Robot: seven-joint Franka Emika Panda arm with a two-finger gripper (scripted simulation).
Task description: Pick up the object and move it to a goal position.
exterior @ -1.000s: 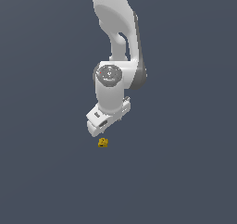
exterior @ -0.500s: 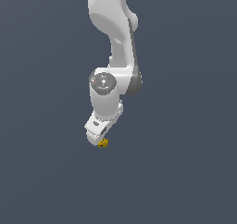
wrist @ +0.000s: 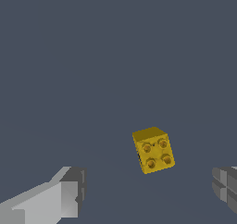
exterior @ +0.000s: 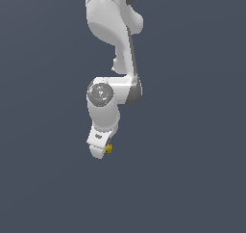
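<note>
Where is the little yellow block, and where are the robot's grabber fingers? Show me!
yellow block [wrist: 153, 150], wrist view, on its studded face.
yellow block [exterior: 109, 148], exterior view, on the bit peeking out beside the gripper.
gripper [wrist: 148, 190], wrist view, midway between the fingertips.
fingers [wrist: 69, 195], wrist view, on one light grey fingertip.

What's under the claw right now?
The yellow block lies on the grey floor between the open claw fingers, untouched. In the exterior view the claw mostly covers it.

surface: flat dark grey-blue ground | texture: plain | fills both views
</note>
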